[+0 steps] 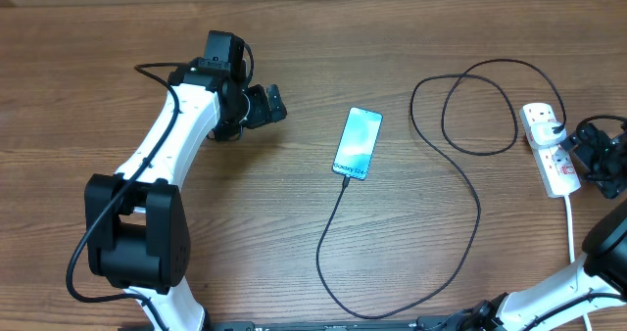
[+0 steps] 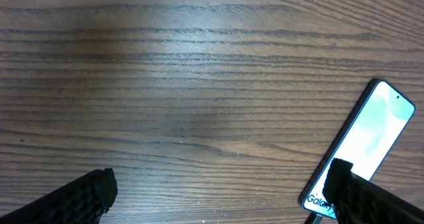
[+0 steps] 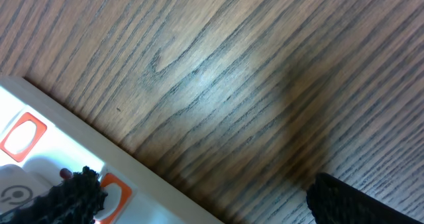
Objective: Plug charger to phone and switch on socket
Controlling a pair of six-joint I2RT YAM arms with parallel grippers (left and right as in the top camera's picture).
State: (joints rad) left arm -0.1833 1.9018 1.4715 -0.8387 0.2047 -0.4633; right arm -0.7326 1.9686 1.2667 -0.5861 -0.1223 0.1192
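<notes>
The phone [image 1: 358, 143] lies flat mid-table with its light blue screen up; it also shows in the left wrist view [image 2: 371, 141]. The charger, a thin black cable [image 1: 478, 209], runs from the phone's lower end in a wide loop to a plug on the socket [image 1: 547, 145]. The cable's tip sits at the phone's bottom edge. My left gripper [image 1: 273, 106] is open and empty, left of the phone [image 2: 218, 197]. My right gripper [image 1: 582, 155] is open beside the socket's right edge. In the right wrist view [image 3: 212, 199], one finger rests at a red switch [image 3: 112, 192] on the socket [image 3: 46, 154].
The socket's thick white cord [image 1: 571, 228] runs down toward the front edge by my right arm. A second red switch [image 3: 23, 134] shows on the strip. Bare wood lies between the left gripper and the phone.
</notes>
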